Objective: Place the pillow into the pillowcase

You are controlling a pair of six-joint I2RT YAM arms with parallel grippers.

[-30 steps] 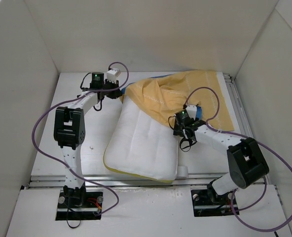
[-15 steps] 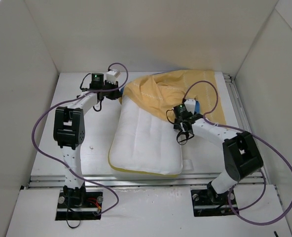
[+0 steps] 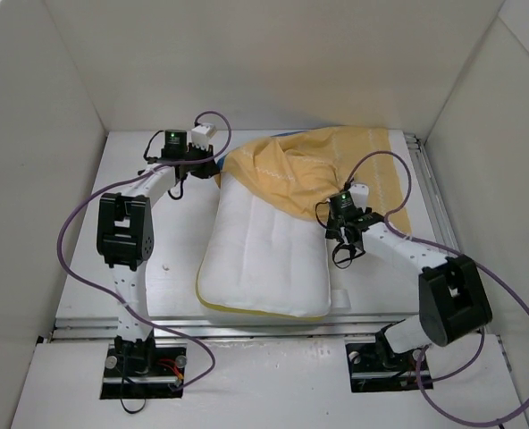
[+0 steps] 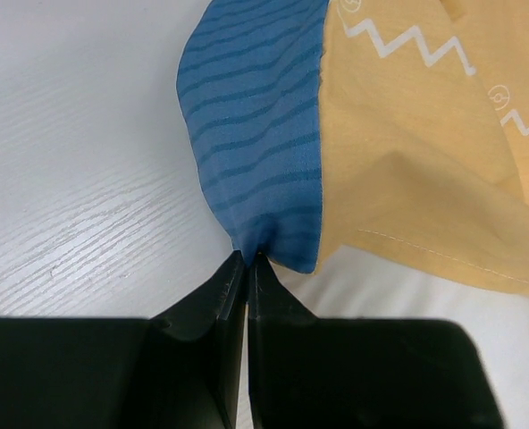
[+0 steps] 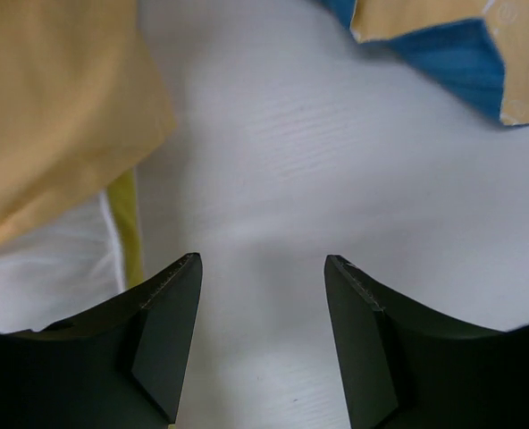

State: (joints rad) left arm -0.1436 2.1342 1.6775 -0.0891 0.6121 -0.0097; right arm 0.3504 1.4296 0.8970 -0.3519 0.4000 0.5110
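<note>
Pushing pauses with the pillow [image 3: 264, 259] barely sleeved
The left end effector [image 4: 247, 259] clamps the pillowcase [image 3: 323, 170] by its blue hem; the right end effector [image 5: 263, 261], jaws apart and empty, has drawn back off the pillow, mostly bare on the worktop [image 3: 171, 277].

no readable text, labels, brands or numbers, only white zigzag marks on the pillowcase [image 4: 407, 152]
</note>
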